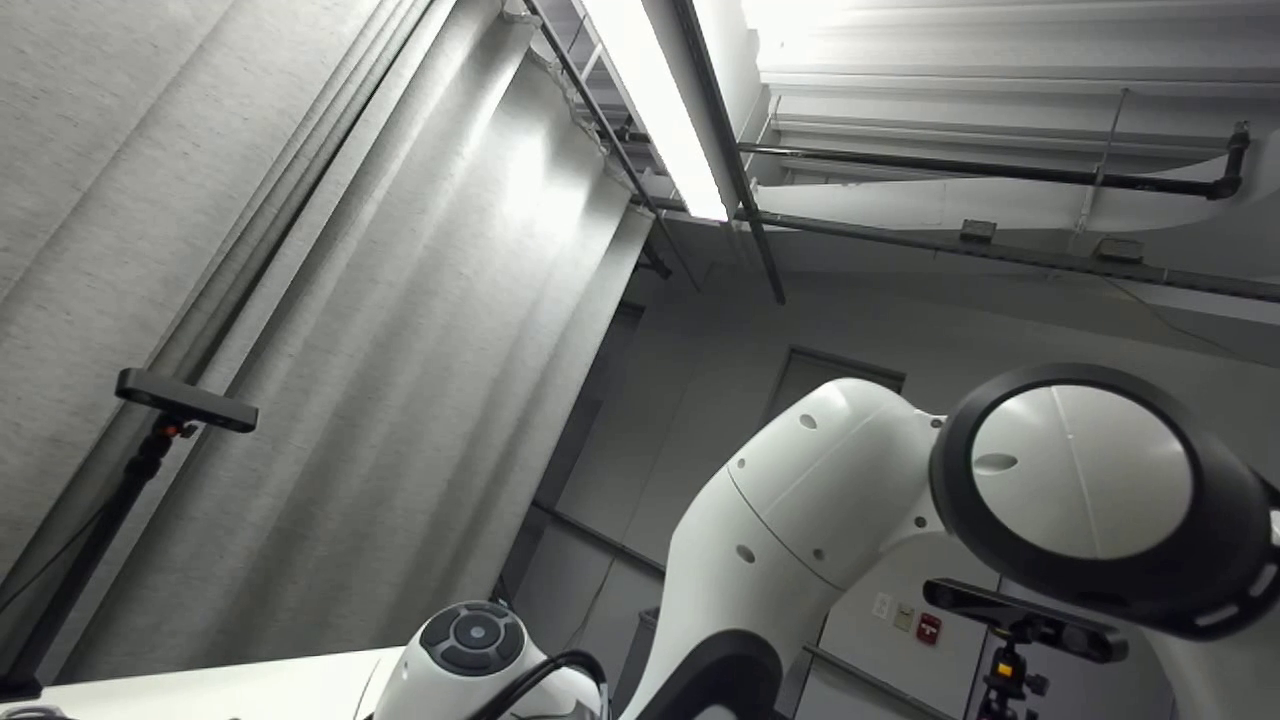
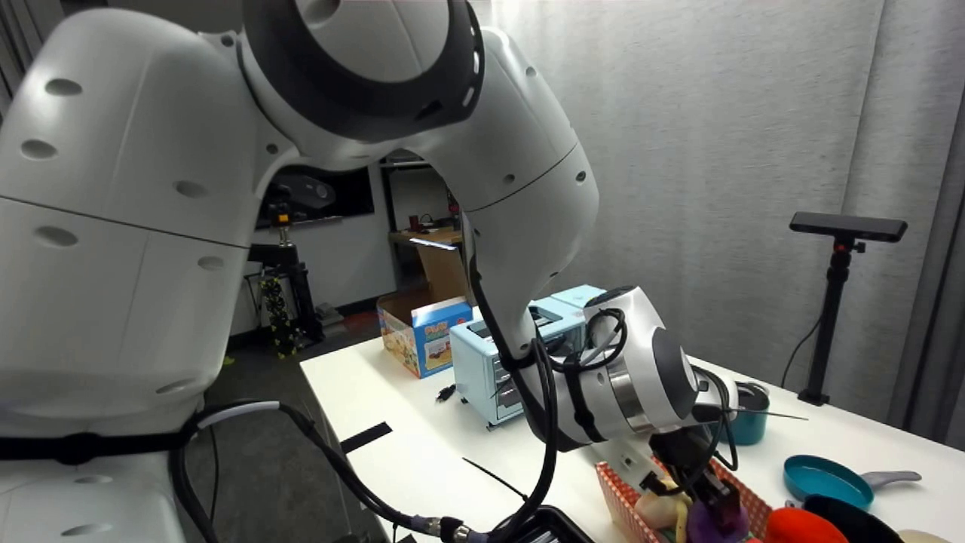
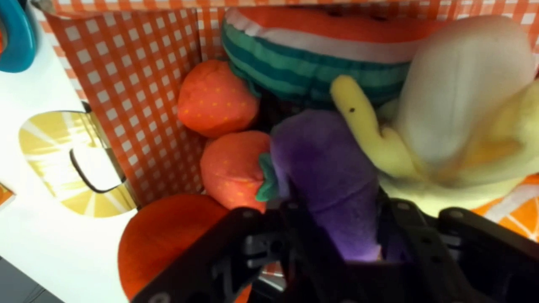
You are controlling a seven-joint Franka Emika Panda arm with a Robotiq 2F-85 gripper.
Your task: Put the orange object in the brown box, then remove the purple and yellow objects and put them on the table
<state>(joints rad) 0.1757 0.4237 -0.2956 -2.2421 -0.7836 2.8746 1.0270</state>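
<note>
Tool (image 3: 343,207) grips purple plush (image 3: 326,155), hemmed by strawberry (image 3: 233,168) and yellow toy (image 3: 444,179) inside box walls (image 3: 134,92).

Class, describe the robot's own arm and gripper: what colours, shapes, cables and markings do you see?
The arm is white, with rounded segments, thin dark seams, grey oval recesses and black joint trim. Black cables run along it, with black bands strapped around it. One white section bears a dark round button pad. The gripper is black, with jointed links; no lettering is legible.
</note>
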